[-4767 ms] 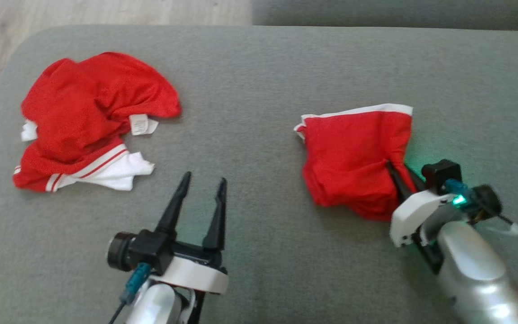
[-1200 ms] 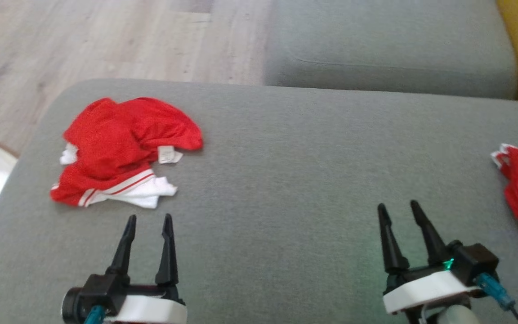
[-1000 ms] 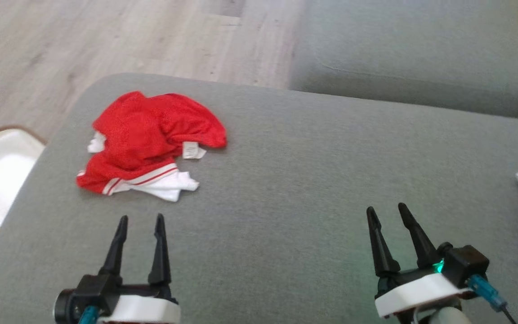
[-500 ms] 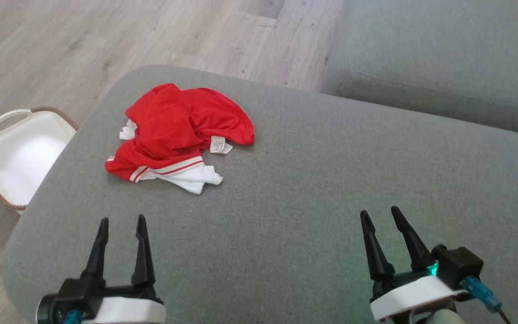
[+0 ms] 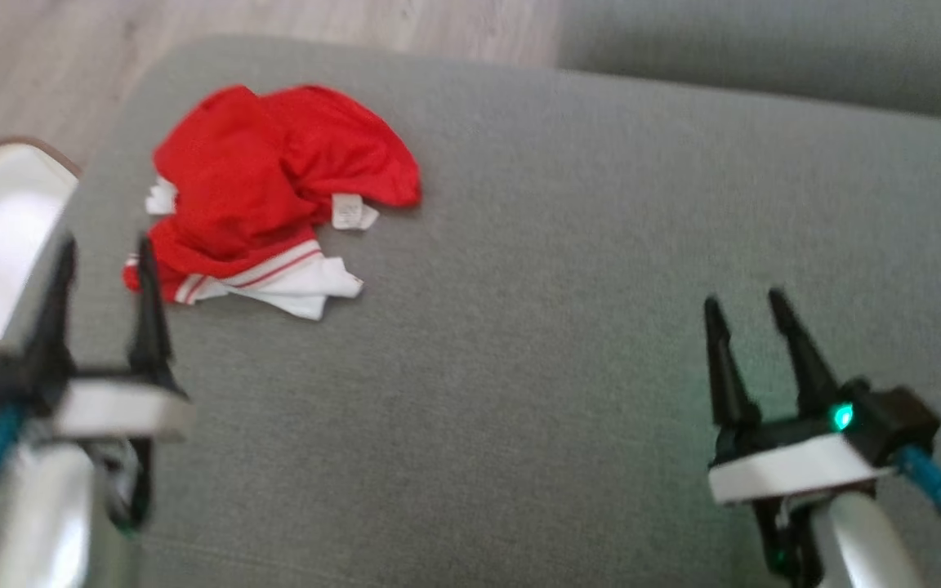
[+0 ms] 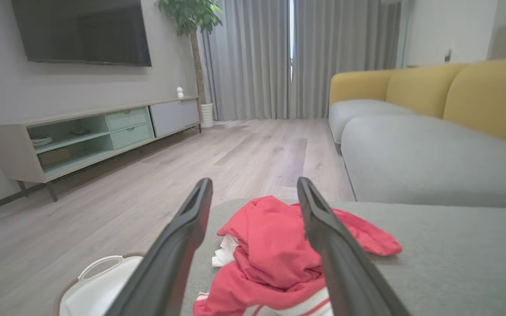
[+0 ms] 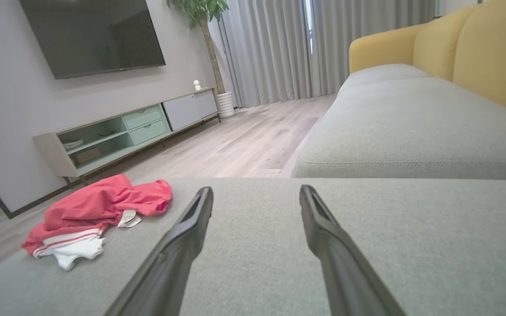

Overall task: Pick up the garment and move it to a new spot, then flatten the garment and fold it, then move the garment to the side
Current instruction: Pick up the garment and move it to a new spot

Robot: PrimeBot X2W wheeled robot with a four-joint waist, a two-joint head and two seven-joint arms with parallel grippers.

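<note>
The garment (image 5: 266, 163) sits crumpled, a bright red heap with white trim, unfolded and bunched into soft ridges. On the grey cushion (image 5: 536, 310) it lies out at ten o'clock in the head view, close to the rounded corner. Its red bulk humps up toward twelve o'clock, and a small white label (image 5: 345, 214) pokes out at four o'clock. Down at six o'clock a white panel (image 5: 307, 286) with red stripes spreads flat on the cushion. A scrap of white peeks out at nine o'clock. The whole heap rests loose.
</note>
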